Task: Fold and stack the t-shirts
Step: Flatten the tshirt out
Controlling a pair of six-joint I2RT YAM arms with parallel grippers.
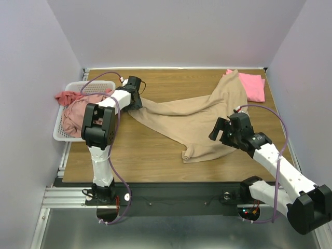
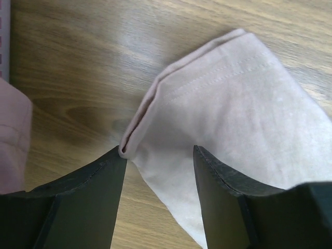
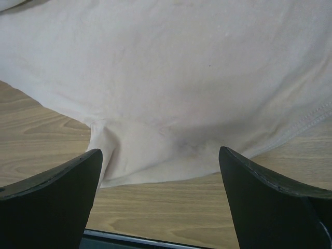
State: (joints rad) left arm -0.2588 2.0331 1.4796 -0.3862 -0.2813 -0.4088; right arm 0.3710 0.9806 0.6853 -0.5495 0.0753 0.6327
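Note:
The large tan t-shirt [image 1: 192, 116] lies spread slantwise across the wooden table, from the left middle to the far right. Its far end overlaps a folded bright pink t-shirt [image 1: 254, 87]. My left gripper [image 1: 136, 97] is open at the tan shirt's left end. In the left wrist view the hemmed corner of the shirt [image 2: 233, 104] lies between the gripper's [image 2: 158, 155] spread fingers. My right gripper [image 1: 223, 130] is open over the shirt's near edge. In the right wrist view the shirt [image 3: 171, 67] lies flat ahead of the wide-open gripper [image 3: 161, 155].
A white mesh basket [image 1: 96, 85] stands at the table's left edge, holding a dusty-pink shirt [image 1: 72, 118] and a salmon-red one [image 1: 66, 97]. Pink cloth [image 2: 13, 140] shows at the left of the left wrist view. The table's front edge [image 3: 129, 238] is close under the right gripper.

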